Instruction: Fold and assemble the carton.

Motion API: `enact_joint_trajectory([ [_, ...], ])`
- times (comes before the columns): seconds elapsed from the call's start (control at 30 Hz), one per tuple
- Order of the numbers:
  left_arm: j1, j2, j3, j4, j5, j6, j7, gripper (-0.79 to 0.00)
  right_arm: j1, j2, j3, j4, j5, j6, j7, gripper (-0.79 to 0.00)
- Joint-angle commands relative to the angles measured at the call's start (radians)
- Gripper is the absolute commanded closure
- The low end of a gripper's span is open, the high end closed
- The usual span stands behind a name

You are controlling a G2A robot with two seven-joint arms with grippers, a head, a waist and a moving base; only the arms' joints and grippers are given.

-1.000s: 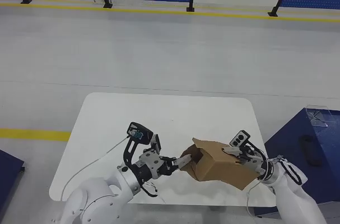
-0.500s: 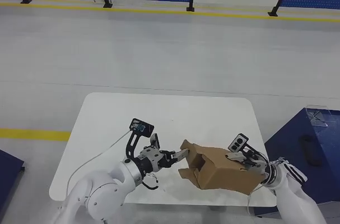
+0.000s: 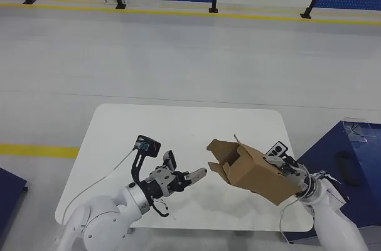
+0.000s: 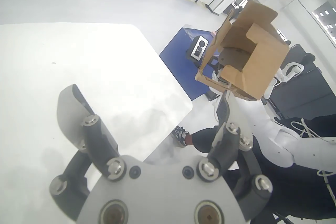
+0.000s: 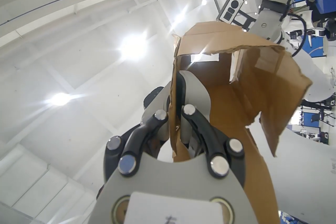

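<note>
A brown cardboard carton (image 3: 256, 172) hangs in the air over the table's right side, tilted, its open end with loose flaps turned toward the left arm. My right gripper (image 5: 174, 93) is shut on one wall of the carton (image 5: 236, 93), one finger inside and one outside. In the left wrist view the carton (image 4: 252, 62) shows its hollow inside and a bent flap. My left gripper (image 3: 193, 177) is open high above the table, a short gap left of the carton and touching nothing; its fingers (image 4: 76, 109) stand wide apart.
The white table (image 3: 177, 132) has rounded corners and a bare top. A blue cabinet (image 3: 353, 169) stands just off the table's right edge. A thin cable (image 3: 102, 182) trails from the left arm across the table's left side.
The right gripper has swung the carton up and to the right. The left gripper stayed open and hardly moved.
</note>
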Motion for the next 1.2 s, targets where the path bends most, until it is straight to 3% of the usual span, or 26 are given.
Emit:
enact_joint_trajectory([
  [0.0,0.001,0.000,0.010,0.008,0.023,0.002,0.001,-0.785,0.000,0.000,0.000,-0.001,0.003,-0.004,-0.001,0.000],
  [0.43,-0.059,-0.008,0.080,0.034,0.012,-0.005,-0.026,-0.785,-0.027,0.004,-0.018,-0.037,-0.122,-0.087,0.036,0.000],
  [0.67,-0.111,-0.015,0.107,0.097,-0.028,0.049,-0.091,-0.785,-0.041,0.006,-0.009,-0.048,-0.152,-0.132,0.055,0.000],
  [0.83,-0.142,-0.021,0.130,0.120,-0.060,0.038,-0.101,-0.785,-0.051,0.008,-0.004,-0.061,-0.179,-0.157,0.061,0.000],
  [1.17,-0.133,-0.017,0.100,0.099,-0.064,0.043,-0.084,-0.785,-0.043,0.007,0.015,-0.057,-0.195,-0.234,0.007,0.000],
])
